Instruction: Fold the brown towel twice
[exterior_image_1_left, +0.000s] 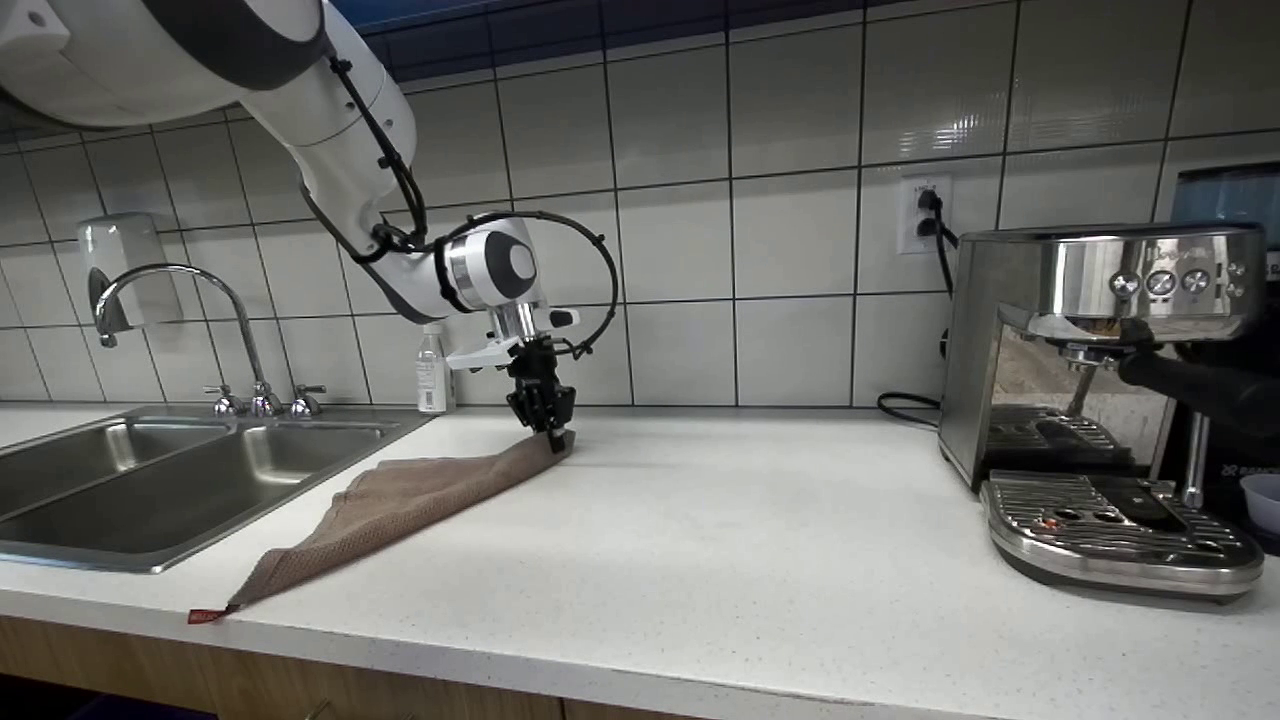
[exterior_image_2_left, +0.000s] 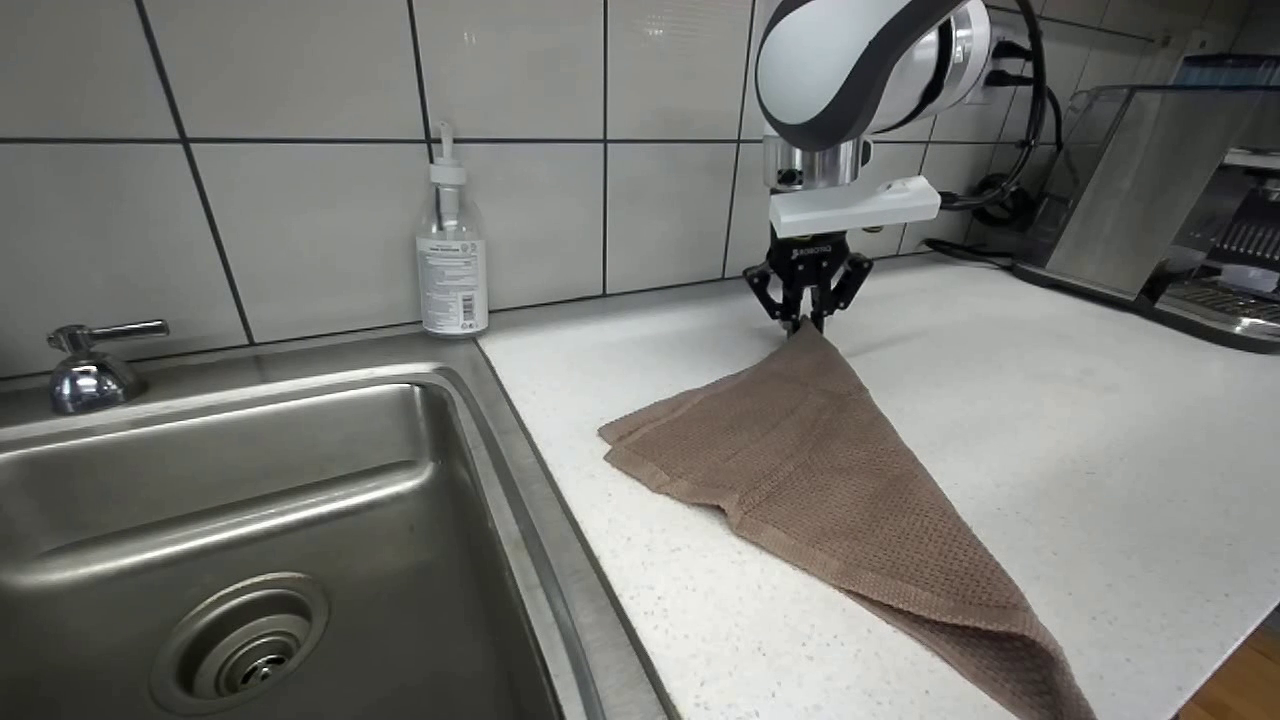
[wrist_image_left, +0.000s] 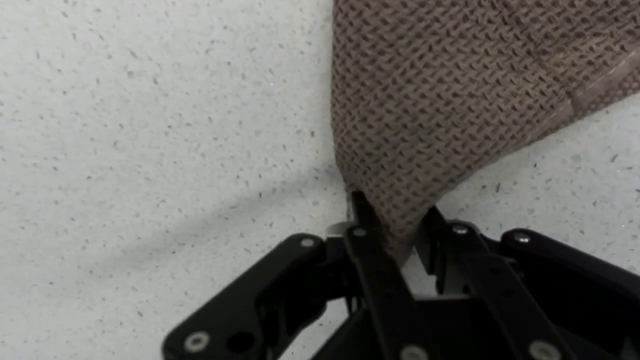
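Over counter (exterior_image_2_left: 1050, 420), gripper (wrist_image_left: 396, 210) nearly closed; whether towel (exterior_image_2_left: 800, 450) is pinched, can't tell.

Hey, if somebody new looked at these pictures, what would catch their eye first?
Probably the brown towel, lying slantwise on the white counter beside the steel sink. The black gripper has the towel's far tip between its jaws. Next, maybe, the shiny coffee machine, at the right in both exterior views.

Your arm (exterior_image_1_left: 335, 150) slants down from the upper left in an exterior view and bends at the wrist (exterior_image_1_left: 500, 262), from which your gripper (exterior_image_2_left: 806, 324) points downward. In the wrist view, its two black fingers (wrist_image_left: 368, 250) stand a narrow gap apart; whether they clamp cannot be told.
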